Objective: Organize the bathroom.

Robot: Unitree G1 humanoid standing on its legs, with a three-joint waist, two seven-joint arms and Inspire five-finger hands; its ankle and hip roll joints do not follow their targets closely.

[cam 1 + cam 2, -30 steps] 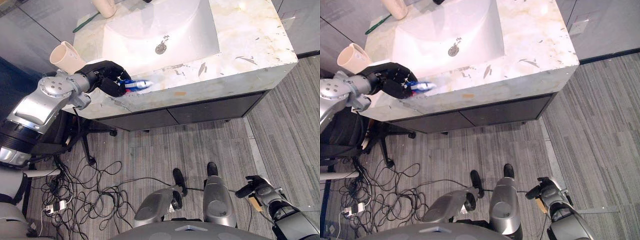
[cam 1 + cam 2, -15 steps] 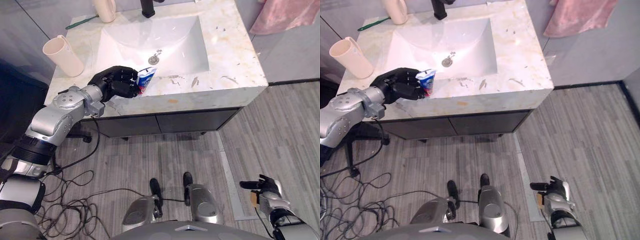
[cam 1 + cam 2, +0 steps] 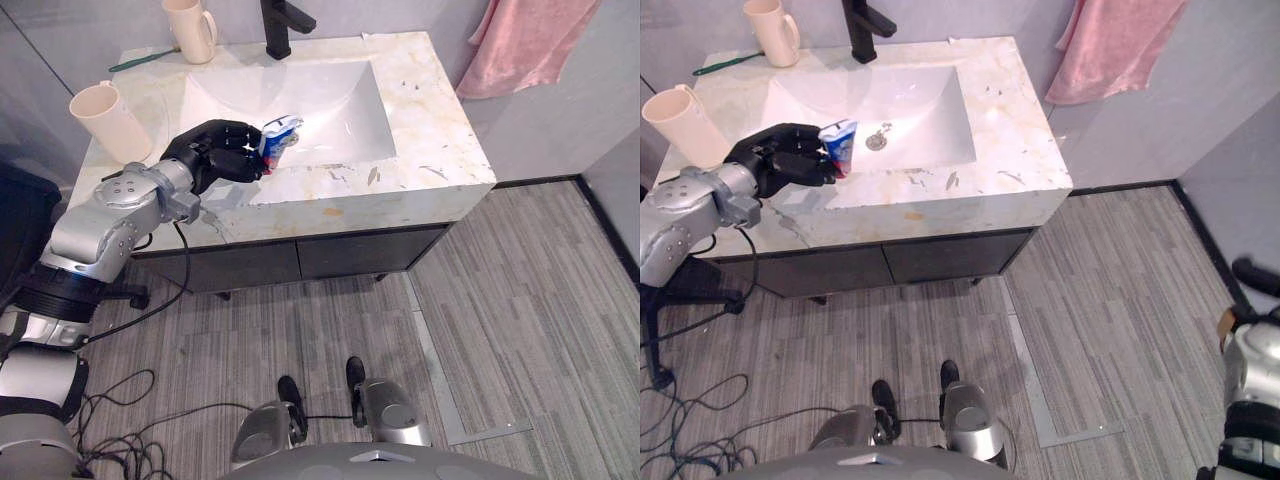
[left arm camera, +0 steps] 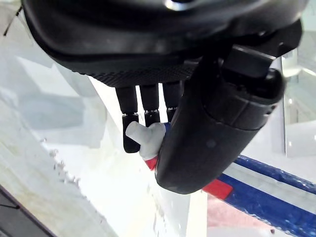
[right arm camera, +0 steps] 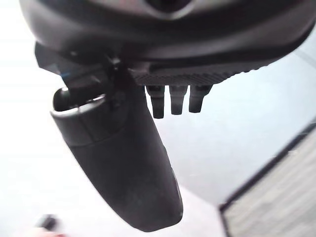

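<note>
Right now my left hand (image 3: pixel 218 152) has its fingers curled round the tube (image 3: pixel 277 139), held up above the front edge of the counter (image 3: pixel 440 150), just beside the basin (image 3: pixel 330 95). My worry is the grip: in the left wrist view the tube (image 4: pixel 256 185) seems pinched near its cap end, between thumb and fingers, so it could pivot or slip into the basin if I swing toward the near cup (image 3: pixel 100 118) too quickly. I also could knock that cup over, since it stands close to my forearm. How much of the tube sits inside the palm I cannot tell. My right hand (image 5: pixel 163 98) is swinging upward with fingers straight, holding nothing.
</note>
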